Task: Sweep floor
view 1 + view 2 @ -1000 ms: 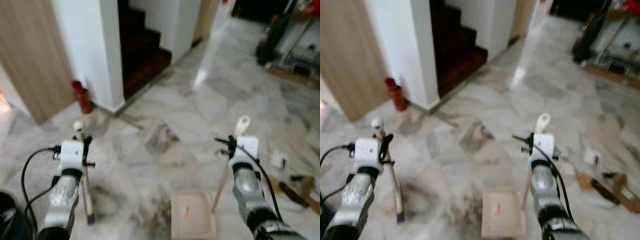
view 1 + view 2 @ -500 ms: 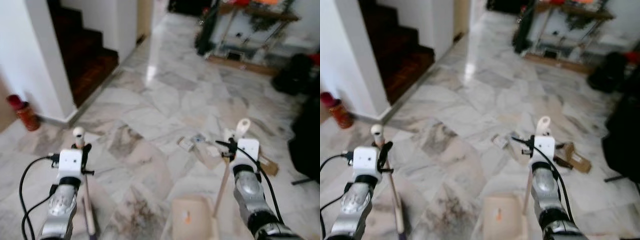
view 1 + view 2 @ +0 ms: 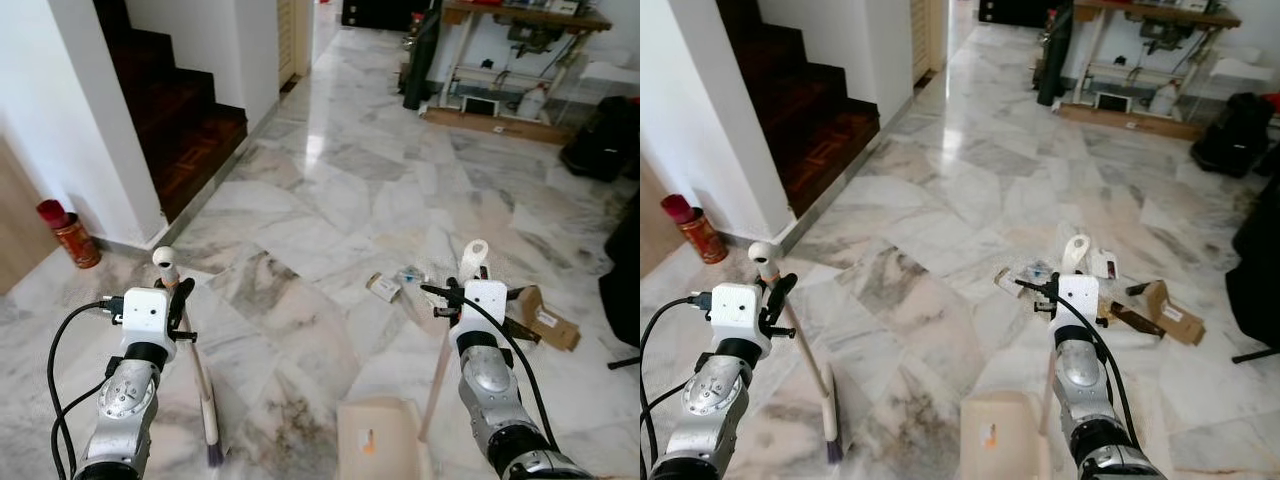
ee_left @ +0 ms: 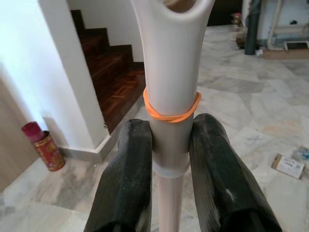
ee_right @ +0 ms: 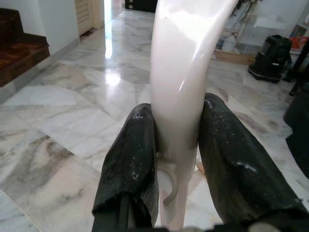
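The two black fingers (image 4: 128, 183) of the left gripper (image 4: 171, 179) pinch the pale handle of the broom (image 3: 190, 345), one finger on each side, just under an orange rubber band (image 4: 171, 108). The broom leans a little, and its dark bristle end (image 3: 213, 455) touches the marble floor (image 3: 330, 200) in front of the robot's left arm.

The two black fingers (image 5: 130, 164) of the right gripper (image 5: 176, 164) squeeze the shiny cream handle of the dustpan (image 3: 385, 440). The handle stands almost straight up. The flat cream pan sits on the floor between the two arms, close to the robot.

Bits of rubbish lie on the floor just past the right gripper: a small white packet (image 3: 382, 288), a crumpled clear wrapper (image 3: 412, 274) and a flat brown cardboard box (image 3: 545, 318).

A red tin (image 3: 72, 232) stands by the foot of the white wall (image 3: 90, 120), on the robot's left. Dark wooden stairs (image 3: 190, 110) go up beside that wall. Far across the floor there is a table with metal legs (image 3: 500, 60), and a black bag (image 3: 600, 145) sits near it.
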`<state>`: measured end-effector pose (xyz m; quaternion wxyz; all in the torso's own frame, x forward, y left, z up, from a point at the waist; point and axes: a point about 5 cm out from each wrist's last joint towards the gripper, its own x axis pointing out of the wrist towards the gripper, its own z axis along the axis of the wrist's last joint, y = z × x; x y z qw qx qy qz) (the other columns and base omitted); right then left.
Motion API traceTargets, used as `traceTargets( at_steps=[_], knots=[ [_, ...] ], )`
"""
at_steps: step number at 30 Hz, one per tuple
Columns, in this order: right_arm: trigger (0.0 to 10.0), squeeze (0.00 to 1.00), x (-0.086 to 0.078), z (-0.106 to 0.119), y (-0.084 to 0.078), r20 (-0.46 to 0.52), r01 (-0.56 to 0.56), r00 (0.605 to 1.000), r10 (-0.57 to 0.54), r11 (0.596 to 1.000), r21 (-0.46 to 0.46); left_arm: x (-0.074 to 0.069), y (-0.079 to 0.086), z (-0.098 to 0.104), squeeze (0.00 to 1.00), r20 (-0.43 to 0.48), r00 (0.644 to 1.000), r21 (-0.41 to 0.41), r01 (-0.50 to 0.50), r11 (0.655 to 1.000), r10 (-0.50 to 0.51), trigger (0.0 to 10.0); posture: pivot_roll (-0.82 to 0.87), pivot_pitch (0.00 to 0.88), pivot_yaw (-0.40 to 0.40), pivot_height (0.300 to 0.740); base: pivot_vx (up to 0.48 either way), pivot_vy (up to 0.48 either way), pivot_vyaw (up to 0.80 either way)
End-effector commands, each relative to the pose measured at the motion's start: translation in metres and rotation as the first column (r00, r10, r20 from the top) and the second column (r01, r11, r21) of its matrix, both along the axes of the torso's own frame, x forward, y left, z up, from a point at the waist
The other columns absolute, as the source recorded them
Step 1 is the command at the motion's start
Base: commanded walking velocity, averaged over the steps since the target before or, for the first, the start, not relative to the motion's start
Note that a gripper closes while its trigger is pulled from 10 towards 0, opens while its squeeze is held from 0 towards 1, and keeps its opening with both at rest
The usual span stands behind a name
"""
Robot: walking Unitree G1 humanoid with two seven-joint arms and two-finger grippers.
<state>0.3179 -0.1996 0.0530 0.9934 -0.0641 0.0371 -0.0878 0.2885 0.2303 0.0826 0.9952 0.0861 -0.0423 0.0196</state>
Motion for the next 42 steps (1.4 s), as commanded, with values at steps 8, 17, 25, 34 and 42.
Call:
traceTargets(
  at_steps=[8, 17, 25, 34, 42],
  knots=[
    [10.0, 0.00, 0.007, 0.015, -0.005, 0.065, 0.022, 0.998, -0.023, 1.000, 0.011, -0.002, 0.005, 0.008, 0.00, 0.037, 0.998, 0.009, -0.049, 0.999, 0.048, 10.0, 0.10, 0.000, -0.032, 0.740, 0.000, 0.327, -0.63],
    [10.0, 0.00, 0.008, 0.015, 0.001, 0.072, 0.013, 0.997, -0.014, 1.000, 0.019, -0.001, 0.003, 0.010, 0.00, 0.038, 0.999, 0.016, -0.021, 1.000, 0.021, 10.0, 0.10, 0.000, -0.024, 0.740, 0.000, 0.000, -0.53],
    [10.0, 0.00, 0.007, 0.015, 0.002, 0.077, 0.009, 0.997, -0.010, 1.000, 0.021, -0.003, 0.003, 0.008, 0.00, 0.021, 1.000, 0.033, -0.021, 0.999, 0.021, 10.0, 0.11, 0.000, -0.028, 0.740, 0.000, 0.000, 0.00],
    [10.0, 0.00, 0.007, 0.014, 0.004, 0.071, 0.002, 0.997, -0.003, 1.000, 0.023, -0.001, 0.003, 0.008, 0.00, 0.021, 0.999, 0.035, -0.046, 0.998, 0.045, 10.0, 0.12, 0.000, -0.033, 0.740, 0.056, 0.000, 0.00],
    [10.0, 0.00, 0.007, 0.014, 0.007, 0.077, -0.038, 0.996, 0.038, 0.999, -0.003, -0.003, 0.003, 0.007, 0.00, 0.022, 0.998, 0.032, -0.057, 0.998, 0.057, 10.0, 0.12, 0.000, -0.035, 0.740, 0.281, 0.000, 0.00]
  ],
)
